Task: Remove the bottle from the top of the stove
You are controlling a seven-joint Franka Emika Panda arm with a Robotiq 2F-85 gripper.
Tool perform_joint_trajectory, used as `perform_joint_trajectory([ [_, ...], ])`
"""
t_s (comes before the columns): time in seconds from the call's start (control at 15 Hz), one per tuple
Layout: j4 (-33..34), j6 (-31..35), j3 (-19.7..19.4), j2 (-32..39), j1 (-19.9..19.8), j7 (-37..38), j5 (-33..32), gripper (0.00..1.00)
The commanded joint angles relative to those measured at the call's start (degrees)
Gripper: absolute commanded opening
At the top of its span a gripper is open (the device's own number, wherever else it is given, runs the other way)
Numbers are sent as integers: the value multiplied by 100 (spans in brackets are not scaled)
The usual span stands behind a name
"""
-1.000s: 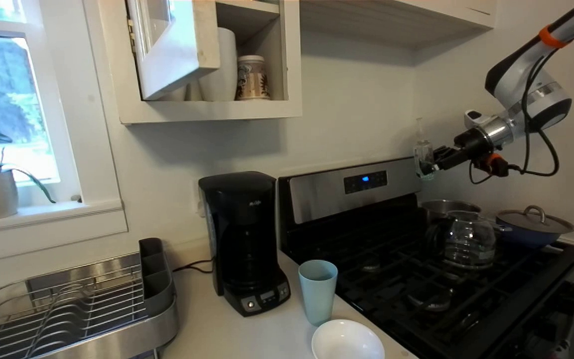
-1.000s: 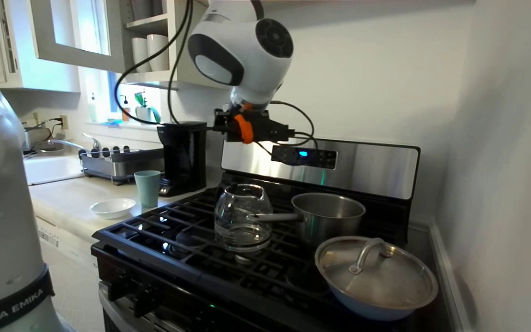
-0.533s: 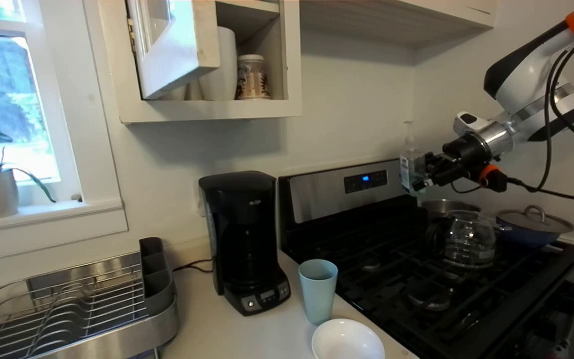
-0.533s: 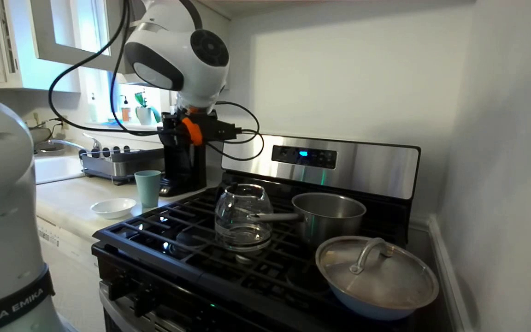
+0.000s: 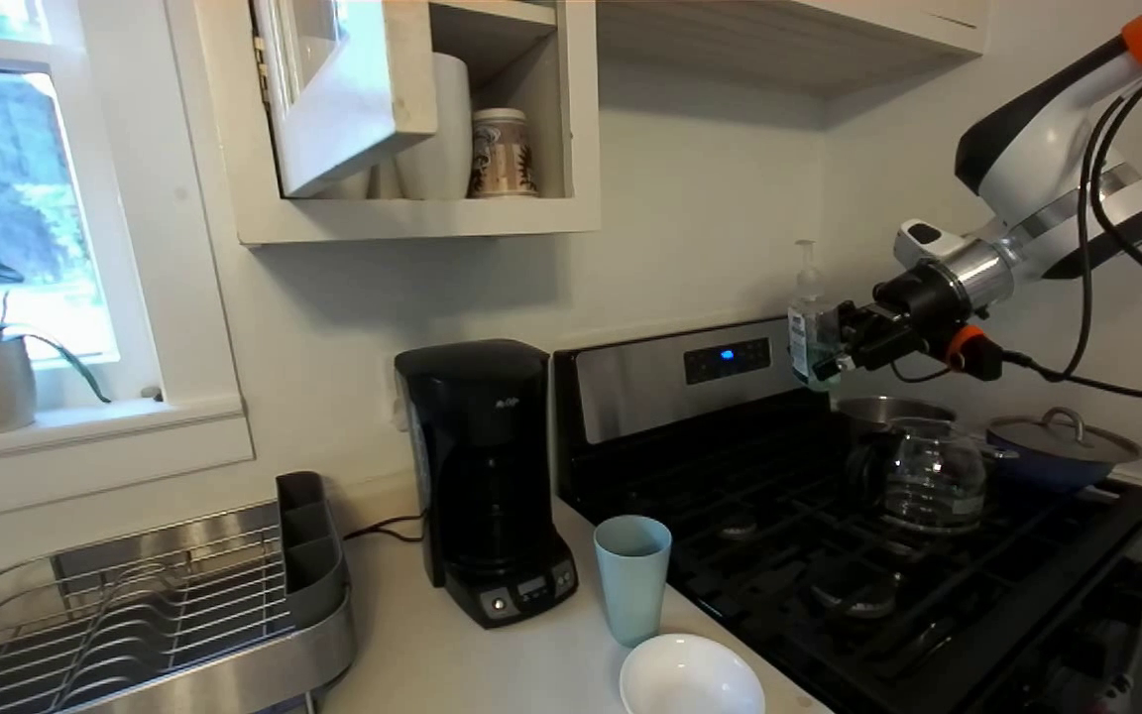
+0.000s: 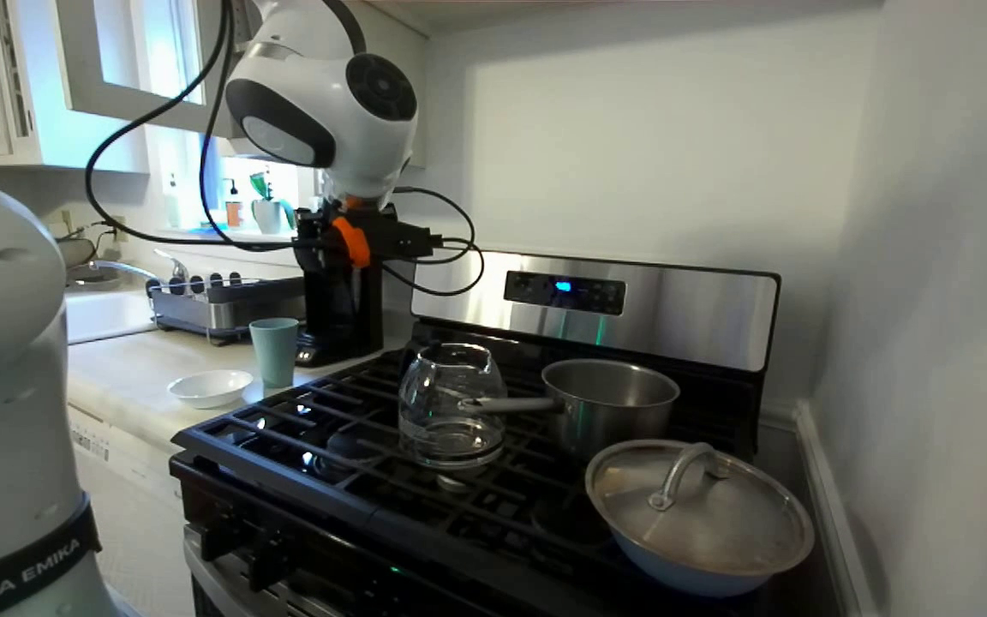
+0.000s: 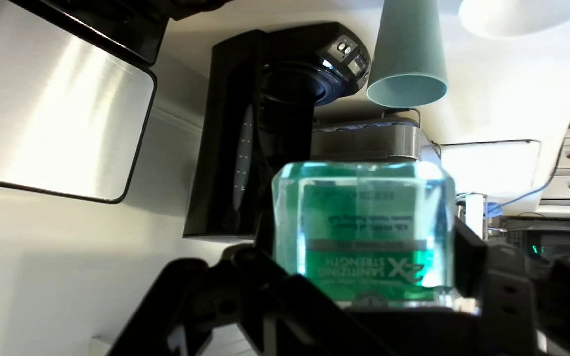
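Green and see-through, the bottle [image 7: 363, 232] sits gripped in the end effector [image 5: 837, 347], in mid-air. Over the last second the two have swung sideways, so I judge the lift done and the carry under way. It rides nearly upright, narrow top uppermost, long axis close to vertical. Below, apart from it, spreads the stove [image 5: 769, 575]; farther along the swing lies the worktop [image 5: 492, 664], the likely destination.

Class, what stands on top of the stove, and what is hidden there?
On the stove stand a glass pot, a steel saucepan and a lidded pan. The pan's lid hides whatever is inside.
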Motion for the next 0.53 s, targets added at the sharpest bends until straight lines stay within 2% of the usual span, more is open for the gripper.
perform_joint_trajectory([
  [0.0, 2, 27, -65, -4, 69, 23, -37, 78],
  [0.2, 2, 27, -65, -4, 68, 23, -37, 78],
  [0.27, 69, 154, 37, 83, 99, 9, -32, 53],
  [0.47, 317, 330, 345, 377, 481, -152, 389, 53],
])
